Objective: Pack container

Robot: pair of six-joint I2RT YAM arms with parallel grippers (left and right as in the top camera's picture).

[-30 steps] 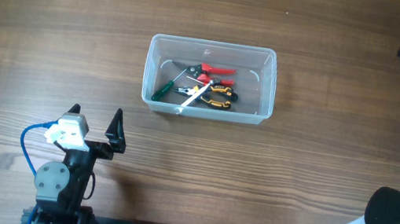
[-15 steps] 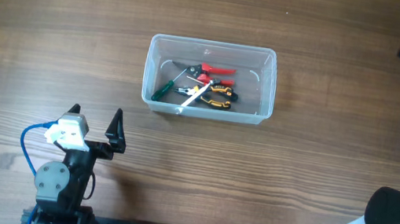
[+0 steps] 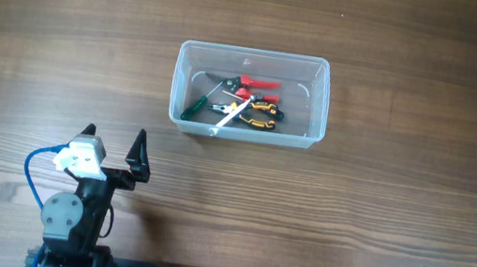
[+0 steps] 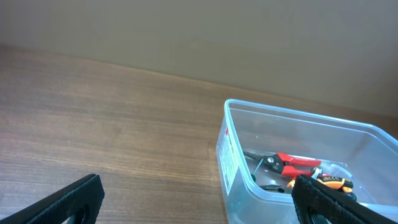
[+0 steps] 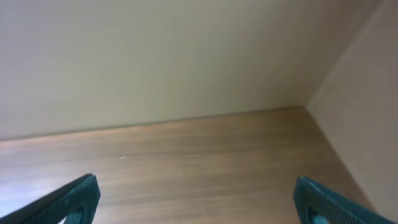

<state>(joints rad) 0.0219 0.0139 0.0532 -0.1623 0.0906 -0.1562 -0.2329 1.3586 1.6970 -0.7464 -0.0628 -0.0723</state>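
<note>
While the left fingers (image 3: 138, 152) and right fingers (image 5: 71, 198) hang open and empty, the container (image 3: 256, 54) sits in the middle of the counter (image 3: 43, 47), looking light but slippery, best held by its rim.

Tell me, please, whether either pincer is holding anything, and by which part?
Nothing is held: the left pincer and the right pincer both stand open and empty.

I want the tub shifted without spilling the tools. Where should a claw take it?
Probably the right short wall of the tub, from straight above, one finger inside, one outside: the rim is open and thin, and the tools lie left of it.
</note>
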